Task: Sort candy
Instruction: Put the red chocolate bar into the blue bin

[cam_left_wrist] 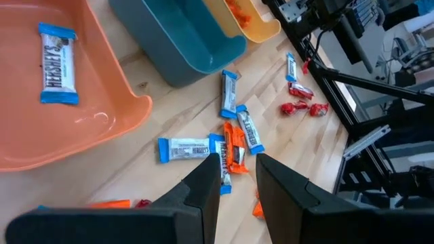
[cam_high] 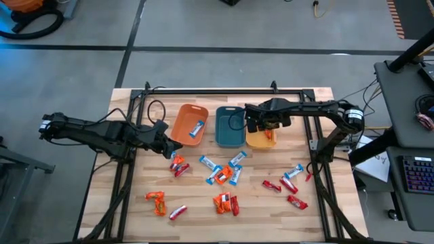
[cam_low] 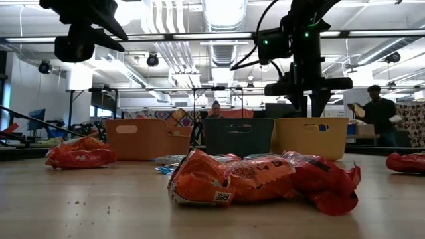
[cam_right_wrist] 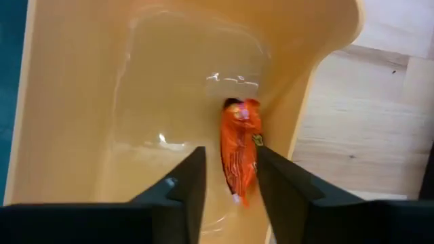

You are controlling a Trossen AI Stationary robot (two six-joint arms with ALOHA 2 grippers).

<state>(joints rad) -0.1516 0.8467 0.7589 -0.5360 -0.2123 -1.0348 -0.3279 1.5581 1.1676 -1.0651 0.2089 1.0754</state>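
Candy lies scattered on the wooden table: blue-and-white pieces, red ones and orange ones. At the far side three bins stand in a row: orange, teal and yellow-orange. A blue-and-white candy lies in the orange bin. My right gripper hangs open over the yellow-orange bin, pointing down. An orange candy lies below its fingers on the bin's floor, against the wall. My left gripper is moving by the orange bin's near corner, narrowly open, with nothing between its fingers.
The black frame rails run along the table's far edge and down both sides. Orange and red candies lie near the front edge. People stand in the room behind the table. Bare wood shows between the bins and the candy.
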